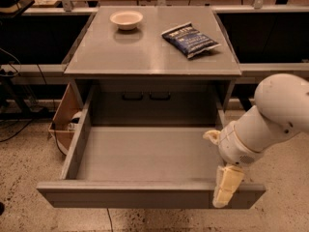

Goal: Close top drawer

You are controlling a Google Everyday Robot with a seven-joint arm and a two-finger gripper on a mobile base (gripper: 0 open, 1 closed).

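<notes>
Top drawer (145, 154) pulled fully out; rigid, smooth, handleless, probably slides lightly, better pushed flat on its front. Gripper (227, 186) at its right front corner; open, holding nothing.

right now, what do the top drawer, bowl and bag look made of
Top drawer: flat matte grey, probably painted metal or laminate. Bowl: smooth pale, maybe ceramic or plastic. Bag: shiny, crinkled film. Claw, at the drawer's front right corner: cream, plastic-looking.
</notes>
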